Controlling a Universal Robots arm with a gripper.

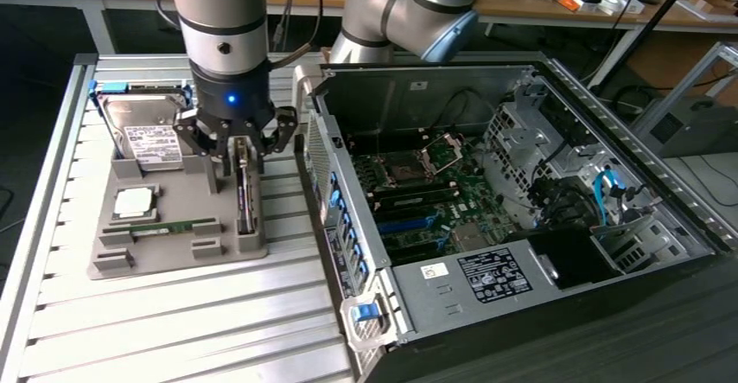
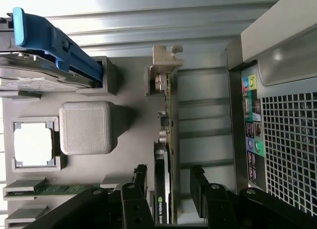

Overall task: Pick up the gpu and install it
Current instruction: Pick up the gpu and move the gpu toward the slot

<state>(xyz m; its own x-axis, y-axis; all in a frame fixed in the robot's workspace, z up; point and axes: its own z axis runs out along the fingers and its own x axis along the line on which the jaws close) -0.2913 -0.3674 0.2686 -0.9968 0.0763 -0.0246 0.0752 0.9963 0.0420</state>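
The fingers (image 2: 141, 189) stand part open, one on each side of the gpu (image 1: 245, 201), with a gap on both sides and nothing in their hold. The gpu stands on edge in a slot of the grey holder (image 1: 173, 253) on the slatted table (image 1: 173, 331), at the holder's side nearest the computer case (image 1: 398, 309).

Around it you have a hard drive (image 1: 144, 137) at the holder's far end, then a processor (image 1: 135, 200) and a green memory stick (image 1: 162, 225) toward the exterior view's left, all apart from the card.

The wrist view gives you what the arm hides outside: the card's metal bracket (image 2: 163, 65) at its far end, a raised grey block (image 2: 86, 127) just beside the card, and the case's rear ports (image 2: 250, 135) near the other finger.

A narrow strip of table separates holder and case wall. The case lies open on its side, its board exposed.
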